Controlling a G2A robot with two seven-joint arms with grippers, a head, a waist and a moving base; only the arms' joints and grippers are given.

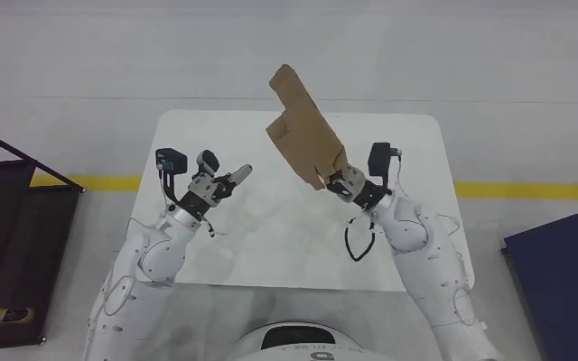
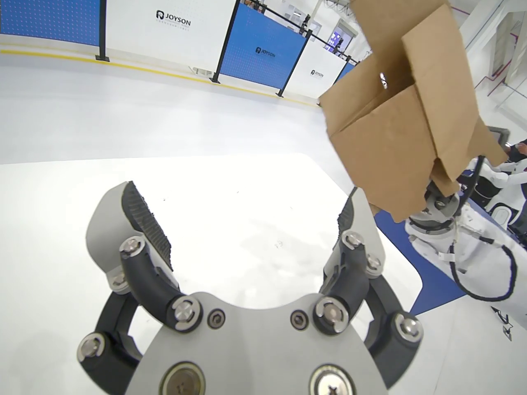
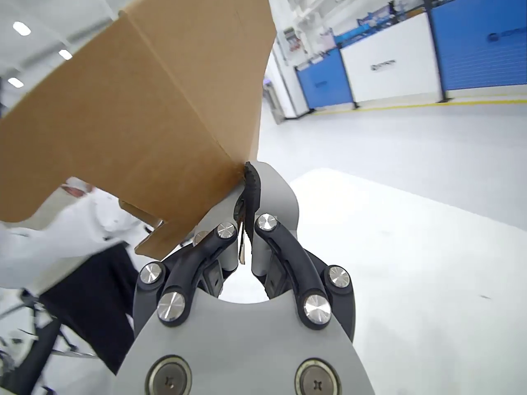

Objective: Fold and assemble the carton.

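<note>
A brown cardboard carton (image 1: 303, 131), partly opened with loose flaps, is held up in the air above the white table (image 1: 271, 244). My right gripper (image 1: 336, 179) is shut on the carton's lower edge (image 3: 230, 174), and the board rises from its pinched fingers (image 3: 252, 182). In the left wrist view the carton (image 2: 395, 125) shows as an open sleeve with flaps folded across one end. My left gripper (image 1: 228, 179) hangs over the left part of the table, open and holding nothing (image 2: 243, 207), well apart from the carton.
The white table's rounded corners and edges (image 2: 416, 277) lie close by. A yellow floor line (image 1: 506, 190) runs behind the table. Dark frames (image 1: 27, 235) stand at the far left, and a blue panel (image 1: 546, 280) sits at the right.
</note>
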